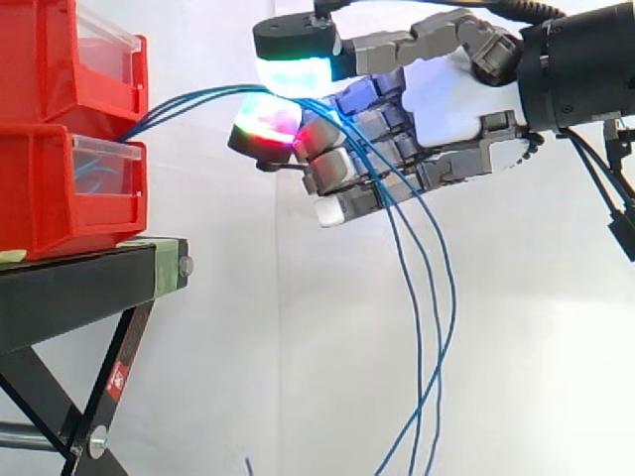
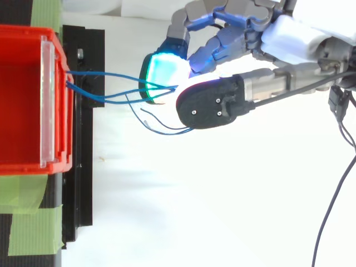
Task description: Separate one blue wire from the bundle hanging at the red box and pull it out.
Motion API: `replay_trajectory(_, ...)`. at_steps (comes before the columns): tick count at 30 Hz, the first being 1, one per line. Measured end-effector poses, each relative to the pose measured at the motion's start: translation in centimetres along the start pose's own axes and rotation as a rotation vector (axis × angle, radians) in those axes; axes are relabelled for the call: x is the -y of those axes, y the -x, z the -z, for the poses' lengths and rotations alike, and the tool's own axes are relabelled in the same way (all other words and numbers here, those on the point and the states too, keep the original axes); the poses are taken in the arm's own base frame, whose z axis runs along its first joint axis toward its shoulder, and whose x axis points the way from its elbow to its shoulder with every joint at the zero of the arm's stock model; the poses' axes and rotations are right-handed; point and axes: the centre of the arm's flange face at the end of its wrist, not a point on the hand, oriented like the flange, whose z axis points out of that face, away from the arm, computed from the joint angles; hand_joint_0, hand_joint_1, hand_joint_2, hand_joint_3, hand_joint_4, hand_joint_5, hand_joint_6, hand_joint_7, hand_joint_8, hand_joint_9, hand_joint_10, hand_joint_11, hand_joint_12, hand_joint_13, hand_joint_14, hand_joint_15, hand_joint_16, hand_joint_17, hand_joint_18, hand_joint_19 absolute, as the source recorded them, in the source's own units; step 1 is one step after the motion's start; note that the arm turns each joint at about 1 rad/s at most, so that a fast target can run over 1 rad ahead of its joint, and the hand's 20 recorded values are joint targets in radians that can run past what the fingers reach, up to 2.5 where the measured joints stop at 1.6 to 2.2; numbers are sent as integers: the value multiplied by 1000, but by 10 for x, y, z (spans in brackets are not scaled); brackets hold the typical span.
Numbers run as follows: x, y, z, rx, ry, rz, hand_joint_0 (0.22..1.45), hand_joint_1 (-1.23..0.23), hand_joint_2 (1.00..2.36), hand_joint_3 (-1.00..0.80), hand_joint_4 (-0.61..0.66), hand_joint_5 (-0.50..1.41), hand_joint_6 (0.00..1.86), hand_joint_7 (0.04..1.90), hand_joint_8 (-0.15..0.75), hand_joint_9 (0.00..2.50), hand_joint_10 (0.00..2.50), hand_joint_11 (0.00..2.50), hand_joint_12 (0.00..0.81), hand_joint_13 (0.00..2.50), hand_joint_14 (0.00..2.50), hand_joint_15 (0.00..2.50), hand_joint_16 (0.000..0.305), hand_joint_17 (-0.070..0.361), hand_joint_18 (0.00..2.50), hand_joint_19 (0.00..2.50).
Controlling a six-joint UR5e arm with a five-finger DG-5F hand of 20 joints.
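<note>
In the side view, the hand (image 1: 437, 99) is curling its fingers at upper centre, pinching the blue wires (image 1: 189, 99) between glowing pads (image 1: 266, 124). The wires are running from two stacked red bins (image 1: 60, 188) at left, and three strands are drooping toward the bottom edge. Several strands seem to be sitting in the pinch, so pulling is likely dragging the whole bundle.

In the top view, one red bin (image 2: 22, 100) is showing at left. At least three strands are crossing toward the cyan pad, risking a snag.
</note>
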Motion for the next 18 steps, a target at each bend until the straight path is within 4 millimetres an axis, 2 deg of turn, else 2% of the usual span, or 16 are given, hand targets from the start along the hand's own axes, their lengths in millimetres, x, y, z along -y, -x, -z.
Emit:
replay_trajectory(2,0,0,0,0,0,0,588,-741,1038,-40,191,-220,888,1185,340,774,335,1659,377,795,673,1623,45,102,688,867)
replay_trajectory(7,0,0,0,-1,1,0,600,-738,1035,-71,192,-226,890,1186,335,753,333,1677,376,794,683,1630,45,102,708,884)
replay_trajectory(9,0,0,0,-1,1,0,616,-763,1034,-78,207,-235,889,1162,333,711,324,1675,373,775,587,1672,46,103,685,869)
replay_trajectory(13,0,0,0,0,1,-2,666,-841,1033,-105,237,-247,889,1168,333,646,281,1719,380,744,547,1698,47,105,648,819)
replay_trajectory(14,0,0,0,0,1,-2,683,-868,1031,-129,234,-256,894,1156,335,583,350,1658,380,701,631,1627,46,103,617,812)
replay_trajectory(18,0,0,0,0,1,-3,717,-910,1025,-217,235,-270,885,1161,329,512,211,1706,374,652,549,1643,42,94,557,731)
